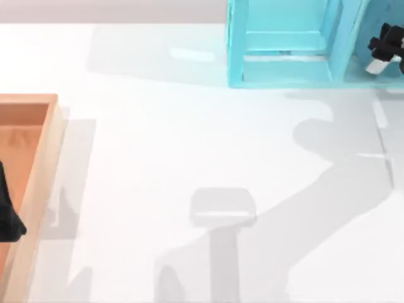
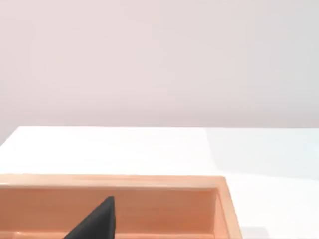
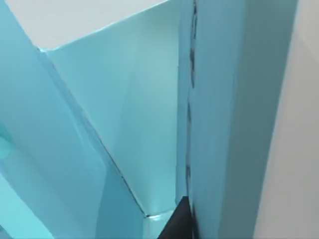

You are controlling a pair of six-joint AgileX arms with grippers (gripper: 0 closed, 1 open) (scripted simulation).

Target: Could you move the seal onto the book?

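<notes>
At the bench's left edge, the left gripper (image 1: 9, 218) hangs over a wooden tray (image 1: 39, 183); at far right, the right gripper (image 1: 385, 49) reaches into the cyan shelf unit (image 1: 284, 44). I cannot tell either one's finger state. Seal and book possibly sit hidden, so the task seems barely begun.

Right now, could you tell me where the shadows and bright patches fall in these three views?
Top view: broad grey arm-shaped shadows lie across the white table, with a soft shadow left of the cyan shelf unit and beside the wooden tray. Left wrist view: a faint shadow tints the table beyond the tray. Right wrist view: a bright highlight sits low on the shelf's panels.
</notes>
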